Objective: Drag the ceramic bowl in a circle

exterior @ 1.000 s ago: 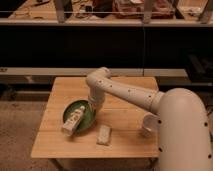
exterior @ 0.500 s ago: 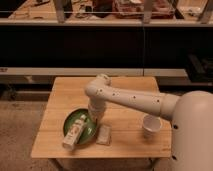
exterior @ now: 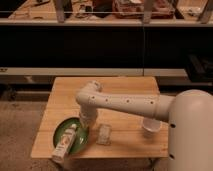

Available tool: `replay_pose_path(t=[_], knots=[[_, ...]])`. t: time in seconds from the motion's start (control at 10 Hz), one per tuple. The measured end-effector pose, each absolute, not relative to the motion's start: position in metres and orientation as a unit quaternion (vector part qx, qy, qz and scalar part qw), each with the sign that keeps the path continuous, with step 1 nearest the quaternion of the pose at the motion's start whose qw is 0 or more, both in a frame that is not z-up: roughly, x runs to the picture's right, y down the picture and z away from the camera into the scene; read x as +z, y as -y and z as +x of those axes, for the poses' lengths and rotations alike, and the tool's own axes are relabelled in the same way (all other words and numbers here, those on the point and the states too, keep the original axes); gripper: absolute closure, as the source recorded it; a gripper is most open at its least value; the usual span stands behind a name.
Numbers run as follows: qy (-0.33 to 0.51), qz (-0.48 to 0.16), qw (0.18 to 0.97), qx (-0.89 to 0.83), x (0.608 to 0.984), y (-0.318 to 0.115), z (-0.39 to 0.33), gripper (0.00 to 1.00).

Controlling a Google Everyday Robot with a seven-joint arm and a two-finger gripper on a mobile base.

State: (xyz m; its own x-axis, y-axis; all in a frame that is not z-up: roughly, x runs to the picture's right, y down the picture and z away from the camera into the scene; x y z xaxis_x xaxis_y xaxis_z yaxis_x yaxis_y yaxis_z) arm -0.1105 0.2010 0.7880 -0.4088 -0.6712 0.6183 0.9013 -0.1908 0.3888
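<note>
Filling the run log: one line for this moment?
gripper: shut, at bowl's right rim | bowl: table's front-left corner | packet on bowl

A wide, shallow, round green ceramic bowl [exterior: 71, 136] with a darker rim is near the front left corner of the wooden table [exterior: 125, 90], close to its front edge, with the robot's shut gripper [exterior: 86, 123] pinching the bowl's right rim.
</note>
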Motion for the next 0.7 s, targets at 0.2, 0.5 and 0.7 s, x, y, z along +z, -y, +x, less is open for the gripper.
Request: replay_pose_path(t=[0.2,0.5,0.7], knots=[[0.382,-0.138,0.501,-0.764,0.787,-0.201,-0.149,1.00],[0.390,-0.114,0.478,-0.779,0.806,-0.189,-0.193,1.00],[0.388,-0.099,0.476,-0.783,0.823,-0.172,-0.214,1.00]])
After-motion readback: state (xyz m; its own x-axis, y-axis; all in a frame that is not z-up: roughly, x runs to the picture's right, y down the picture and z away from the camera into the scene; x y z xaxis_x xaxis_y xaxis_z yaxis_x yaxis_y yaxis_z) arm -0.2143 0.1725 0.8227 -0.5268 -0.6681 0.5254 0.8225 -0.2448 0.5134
